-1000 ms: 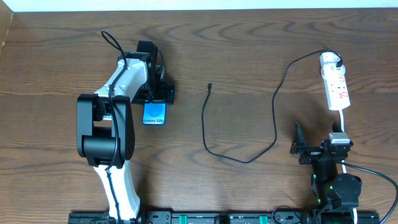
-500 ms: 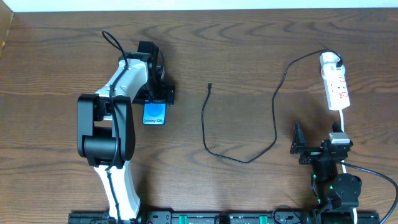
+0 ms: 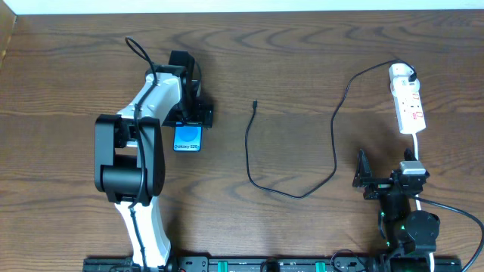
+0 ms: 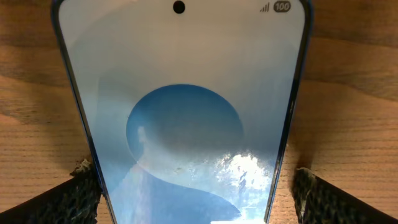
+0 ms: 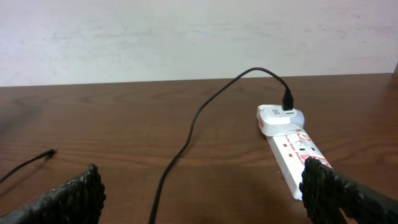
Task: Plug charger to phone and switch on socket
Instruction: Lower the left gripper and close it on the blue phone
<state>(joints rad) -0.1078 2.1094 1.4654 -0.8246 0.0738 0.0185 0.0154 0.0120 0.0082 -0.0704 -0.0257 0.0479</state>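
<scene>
The phone [image 3: 187,138] lies flat on the table, blue screen up, and fills the left wrist view [image 4: 186,124]. My left gripper [image 3: 192,119] is open and low over the phone's far end, one finger on each side of it [image 4: 196,202], with a small gap on the right. The charger's black cable [image 3: 335,143] loops across the middle. Its plug tip [image 3: 255,103] lies free on the wood, and its white adapter [image 3: 401,72] sits in the socket [image 3: 409,106]. My right gripper [image 3: 363,180] is open and empty, short of the socket [image 5: 297,155].
The socket's white cord [image 3: 417,143] runs from the strip towards the right arm's base. In the right wrist view the cable [image 5: 186,140] crosses between the open fingers, and the plug tip [image 5: 50,152] shows at far left. The table's far edge meets a pale wall.
</scene>
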